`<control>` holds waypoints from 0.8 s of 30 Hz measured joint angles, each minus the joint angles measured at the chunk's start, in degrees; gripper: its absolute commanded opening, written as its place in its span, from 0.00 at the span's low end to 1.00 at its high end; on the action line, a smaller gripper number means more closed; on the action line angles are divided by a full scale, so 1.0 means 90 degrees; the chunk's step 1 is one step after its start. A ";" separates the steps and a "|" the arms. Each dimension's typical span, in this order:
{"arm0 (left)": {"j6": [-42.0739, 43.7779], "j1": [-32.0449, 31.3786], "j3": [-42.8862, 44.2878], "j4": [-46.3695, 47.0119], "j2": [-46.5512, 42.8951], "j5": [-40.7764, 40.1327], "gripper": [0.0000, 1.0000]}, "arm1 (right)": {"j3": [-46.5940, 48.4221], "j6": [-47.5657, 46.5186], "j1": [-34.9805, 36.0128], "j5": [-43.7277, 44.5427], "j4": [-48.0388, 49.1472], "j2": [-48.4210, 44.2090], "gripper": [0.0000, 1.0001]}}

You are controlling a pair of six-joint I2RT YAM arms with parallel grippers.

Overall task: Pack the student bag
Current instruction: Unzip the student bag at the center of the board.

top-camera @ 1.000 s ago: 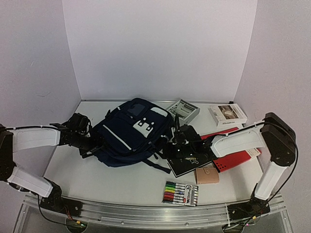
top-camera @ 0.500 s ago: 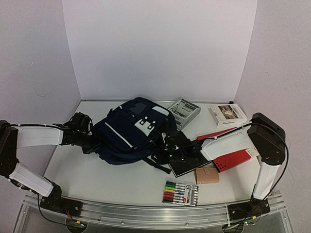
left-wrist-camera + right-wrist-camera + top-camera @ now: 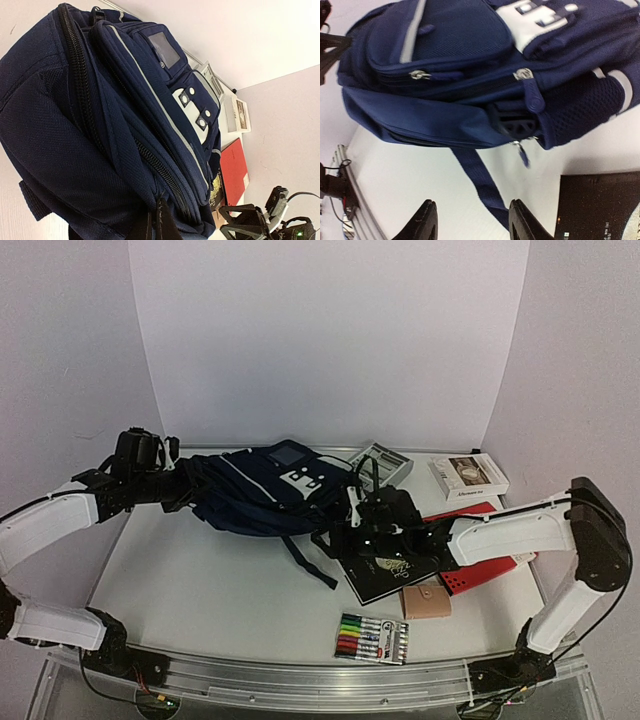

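Navy-blue fabric backpack (image 3: 260,502) lies lengthwise left-right, left pincer (image 3: 156,225) clamped on its left end. Right pincer (image 3: 470,222), jaws apart, empty, just right of it.

Left arm (image 3: 50,520): runs from the near-left corner up and to the right, forearm held high.
Left gripper (image 3: 178,487): points right; fingers closed tight, pinching the fabric edge of the student bag (image 3: 262,498).
Right arm (image 3: 510,532): elbow high at the far right, forearm stretched leftward and low.
Right gripper (image 3: 345,532): points left; fingers (image 3: 424,222) parted, gripping nothing.
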 measured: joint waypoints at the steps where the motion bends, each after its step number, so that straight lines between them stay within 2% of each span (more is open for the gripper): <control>1: 0.0014 0.0000 0.0053 -0.0014 0.0000 0.0029 0.00 | -0.0004 -0.0022 0.0000 -0.0064 0.0061 -0.0102 0.47; 7: 0.0021 0.0003 0.0144 -0.0157 0.0000 0.0201 0.00 | -0.0056 -0.0042 0.0000 -0.0184 0.0268 -0.0290 0.41; 17: 0.0003 0.0012 0.0364 -0.0262 -0.0007 0.0349 0.00 | -0.0291 0.0342 -0.0010 -0.0138 0.0843 0.0496 0.40; 24: 0.0008 0.0012 0.0407 -0.0370 -0.0068 0.0359 0.00 | -0.0296 0.0286 -0.0298 -0.0308 0.1398 0.0742 0.40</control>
